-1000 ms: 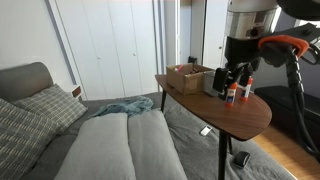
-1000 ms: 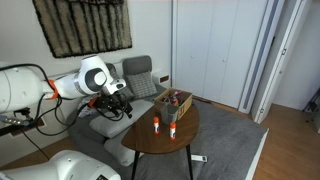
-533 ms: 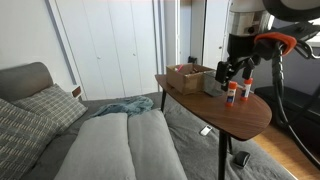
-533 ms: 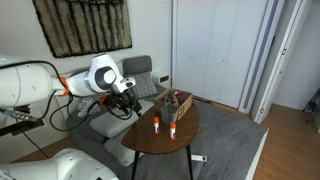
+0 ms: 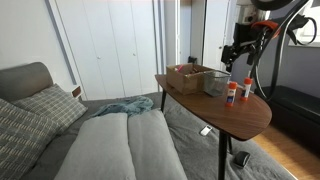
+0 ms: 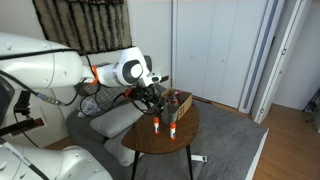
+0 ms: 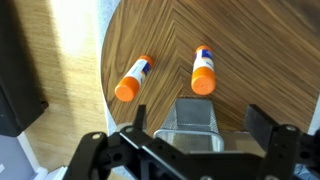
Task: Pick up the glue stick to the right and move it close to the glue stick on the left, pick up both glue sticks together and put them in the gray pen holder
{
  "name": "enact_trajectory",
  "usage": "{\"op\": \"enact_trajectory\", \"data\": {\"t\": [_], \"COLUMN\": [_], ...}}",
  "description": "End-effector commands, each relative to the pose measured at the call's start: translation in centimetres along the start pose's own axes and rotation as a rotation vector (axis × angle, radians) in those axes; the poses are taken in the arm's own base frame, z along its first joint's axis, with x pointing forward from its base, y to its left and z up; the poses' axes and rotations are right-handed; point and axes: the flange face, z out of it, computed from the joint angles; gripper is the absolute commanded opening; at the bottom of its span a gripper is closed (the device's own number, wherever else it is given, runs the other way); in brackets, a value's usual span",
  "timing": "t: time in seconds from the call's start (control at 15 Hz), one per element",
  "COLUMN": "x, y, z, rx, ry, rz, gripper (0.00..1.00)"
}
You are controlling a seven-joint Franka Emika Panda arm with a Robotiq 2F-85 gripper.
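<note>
The jaws are hanging wide apart, holding nothing. Just past them the gray pen holder (image 7: 197,118) is sitting on the tabletop (image 7: 255,45). Farther on, one glue stick (image 7: 203,70) and the other glue stick (image 7: 132,80) are standing apart. The first step looks like it is only starting. Next, the jaws need to go down around the right-hand stick.

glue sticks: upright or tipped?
Upright, both. One glue stick and the other glue stick stand on end on the table in both exterior views, orange caps up.
</note>
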Motion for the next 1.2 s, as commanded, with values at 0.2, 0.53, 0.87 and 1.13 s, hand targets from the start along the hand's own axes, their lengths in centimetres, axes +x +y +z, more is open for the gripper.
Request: {"op": "enact_trajectory", "data": {"t": [0.2, 0.53, 0.87, 1.13], "x": [4.0, 4.9, 5.0, 4.9], "y": [5.6, 7.9, 8.9, 9.0], "z": [4.4, 7.3, 9.0, 10.1], "rx": [0.034, 0.06, 0.079, 0.097], "ry": [-0.108, -0.161, -0.202, -0.228], "rz": [0.034, 0.042, 0.043, 0.032], "gripper": [1.0, 1.0, 1.0, 0.7]}}
